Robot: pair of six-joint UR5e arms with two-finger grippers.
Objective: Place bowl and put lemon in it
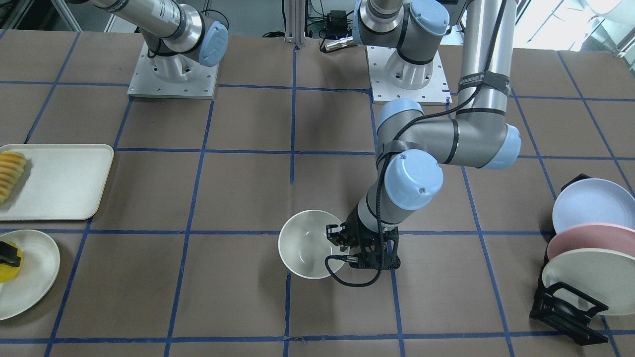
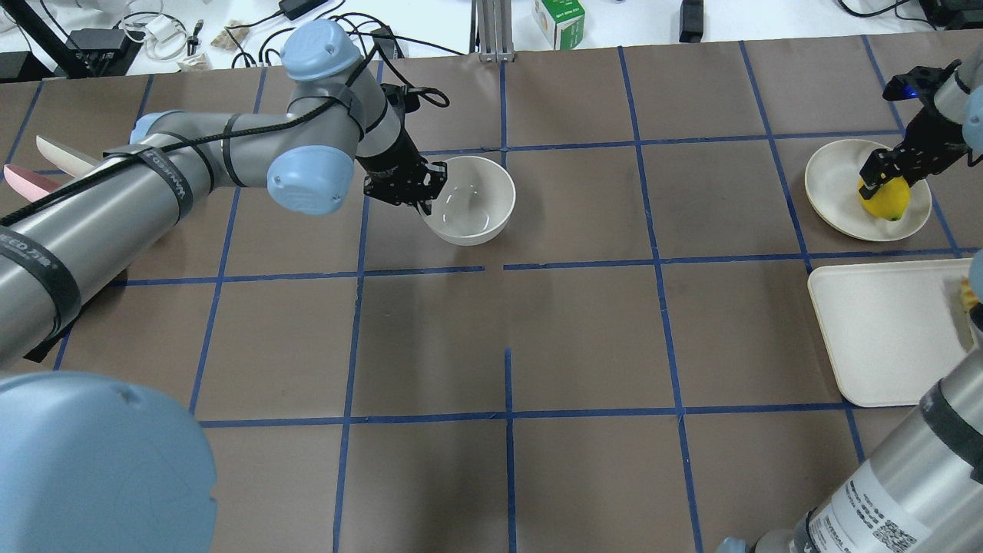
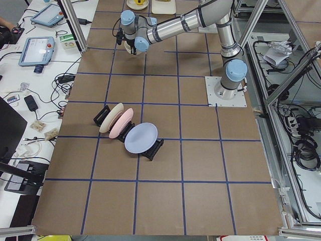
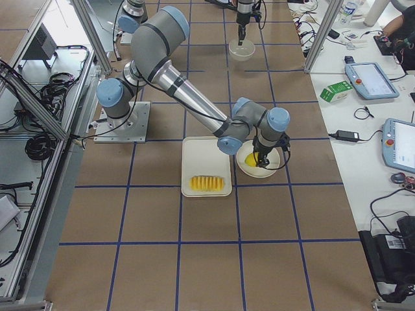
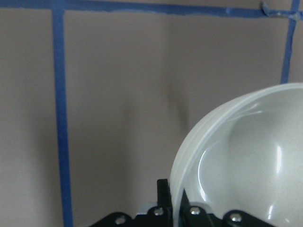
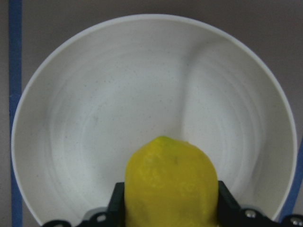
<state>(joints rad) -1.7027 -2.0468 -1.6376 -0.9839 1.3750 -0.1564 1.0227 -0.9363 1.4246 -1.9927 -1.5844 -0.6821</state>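
The left gripper (image 2: 421,198) is pinching the rim of the bowl (image 2: 474,203), one finger inside the wall and one outside, on the side nearest the arm. The bowl is held in the air, empty, near the middle of the table (image 2: 584,338), on the far side from the robot. Its base is hanging above the paper.

Well apart, at the right end, the right gripper (image 2: 880,189) is closing round the lemon (image 2: 885,201), a finger pressing on each flank, over the plate (image 2: 833,180) beside the tray (image 2: 883,338).

The bowl is being held by one edge only, so if the fingers open while it is tilting or off the paper it could rock or skate sideways, and a finger dragging on the rim could tug it along. The lemon is round and bumpy, so a shallow pinch could let it squirt out during the long carry. The left arm is also crowding the bowl, right where the right arm will need to come in
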